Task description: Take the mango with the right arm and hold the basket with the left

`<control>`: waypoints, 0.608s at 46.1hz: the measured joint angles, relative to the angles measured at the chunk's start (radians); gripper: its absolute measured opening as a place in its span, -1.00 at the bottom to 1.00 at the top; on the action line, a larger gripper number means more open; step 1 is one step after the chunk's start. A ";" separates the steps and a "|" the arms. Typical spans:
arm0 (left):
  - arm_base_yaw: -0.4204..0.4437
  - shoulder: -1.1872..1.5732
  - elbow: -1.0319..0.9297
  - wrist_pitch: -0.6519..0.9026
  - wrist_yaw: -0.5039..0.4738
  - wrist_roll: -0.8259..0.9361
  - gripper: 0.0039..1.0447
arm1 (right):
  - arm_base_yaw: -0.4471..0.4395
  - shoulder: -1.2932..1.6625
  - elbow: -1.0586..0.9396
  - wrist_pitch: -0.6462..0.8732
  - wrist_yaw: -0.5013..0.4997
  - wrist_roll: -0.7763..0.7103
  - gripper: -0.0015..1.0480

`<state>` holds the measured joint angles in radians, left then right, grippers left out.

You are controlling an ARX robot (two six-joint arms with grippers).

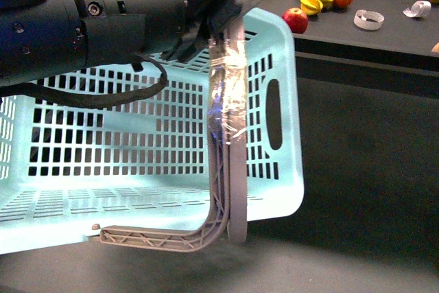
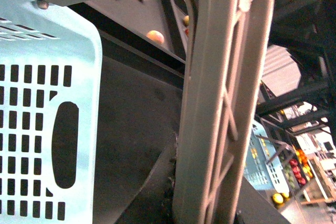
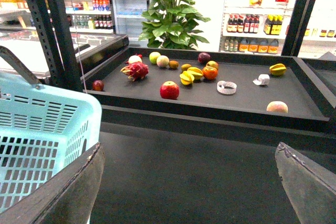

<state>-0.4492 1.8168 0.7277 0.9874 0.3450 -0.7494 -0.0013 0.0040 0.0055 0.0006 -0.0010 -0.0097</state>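
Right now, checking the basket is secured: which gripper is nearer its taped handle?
Left. The left gripper has its fingers on the taped handle at its top. The right gripper is open beside the basket, facing the fruit tray.

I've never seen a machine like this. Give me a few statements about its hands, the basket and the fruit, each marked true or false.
1. The left hand grips the taped grey-brown handle of the light turquoise slotted plastic basket. True.
2. The right hand is holding a fruit. False: its fingers are spread wide with nothing between them, short of the fruit.
3. The basket is full of fruit. False: no fruit shows inside it.
4. A round red apple lies on the dark flat tray. True.
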 joint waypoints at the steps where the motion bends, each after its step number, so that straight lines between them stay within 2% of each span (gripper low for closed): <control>1: -0.005 -0.003 -0.002 0.002 0.002 0.002 -0.81 | 0.000 0.000 0.000 0.000 0.000 0.000 0.85; 12: -0.075 -0.041 -0.011 0.091 0.006 0.006 -0.81 | 0.000 0.000 0.000 0.000 0.000 0.000 0.85; 28: -0.124 -0.020 -0.008 0.181 0.026 -0.031 -0.81 | 0.000 0.000 0.000 0.000 0.000 0.000 0.85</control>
<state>-0.5728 1.7966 0.7193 1.1687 0.3714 -0.7807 -0.0013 0.0040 0.0055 0.0006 -0.0010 -0.0101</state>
